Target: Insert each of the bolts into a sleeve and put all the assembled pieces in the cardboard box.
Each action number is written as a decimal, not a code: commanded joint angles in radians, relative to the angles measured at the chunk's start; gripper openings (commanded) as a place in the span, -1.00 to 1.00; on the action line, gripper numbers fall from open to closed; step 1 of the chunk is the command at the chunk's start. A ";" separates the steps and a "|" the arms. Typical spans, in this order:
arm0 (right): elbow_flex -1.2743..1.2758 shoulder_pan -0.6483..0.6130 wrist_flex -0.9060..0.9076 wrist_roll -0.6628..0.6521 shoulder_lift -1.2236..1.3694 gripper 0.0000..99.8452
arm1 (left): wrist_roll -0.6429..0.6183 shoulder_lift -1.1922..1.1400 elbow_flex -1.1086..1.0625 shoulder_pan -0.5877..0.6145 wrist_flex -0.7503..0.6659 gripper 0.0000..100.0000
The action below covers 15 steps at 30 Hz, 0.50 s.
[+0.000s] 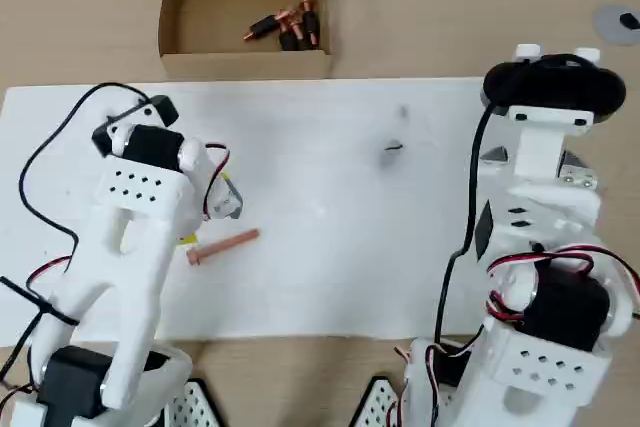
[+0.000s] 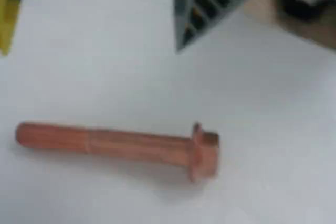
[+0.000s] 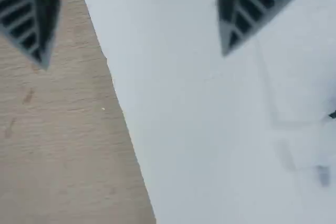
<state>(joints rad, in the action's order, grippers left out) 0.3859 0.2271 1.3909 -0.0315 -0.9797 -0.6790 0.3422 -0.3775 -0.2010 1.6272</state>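
Observation:
A copper bolt [image 1: 222, 245] lies flat on the white mat [image 1: 330, 277], its flanged head toward the mat's left side. My left gripper [image 1: 208, 219] hovers just above it, open, with nothing between its fingers. From the left wrist the bolt [image 2: 115, 145] lies below the left gripper [image 2: 100, 30], clear of a yellow finger [image 2: 8, 14] and a grey ribbed one [image 2: 199, 19]. The cardboard box [image 1: 175, 22] at the back holds several bolts in black sleeves [image 1: 288, 27]. The right gripper [image 3: 134, 59] is open over the mat's edge [image 3: 118, 108], holding nothing.
The right arm [image 1: 545, 197] stands folded at the mat's right side. A small dark mark or object [image 1: 393, 147] sits on the mat right of centre. A grey disc [image 1: 615, 22] lies on the wooden table [image 1: 420, 37] at the back right.

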 commanded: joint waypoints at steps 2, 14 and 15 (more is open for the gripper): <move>0.002 0.016 -0.052 0.000 -0.012 -0.50 | -0.207 0.027 -0.011 -0.021 0.002 -0.56; 0.007 0.016 -0.057 0.000 -0.010 -0.50 | -0.482 0.024 -0.083 -0.028 0.057 -0.56; 0.013 0.016 -0.057 0.000 -0.010 -0.50 | -0.482 0.024 -0.091 -0.014 0.044 -0.56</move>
<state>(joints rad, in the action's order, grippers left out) 0.3920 0.2271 1.3556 -0.0315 -0.9782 -1.1301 0.3437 -0.4588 -0.2332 1.6747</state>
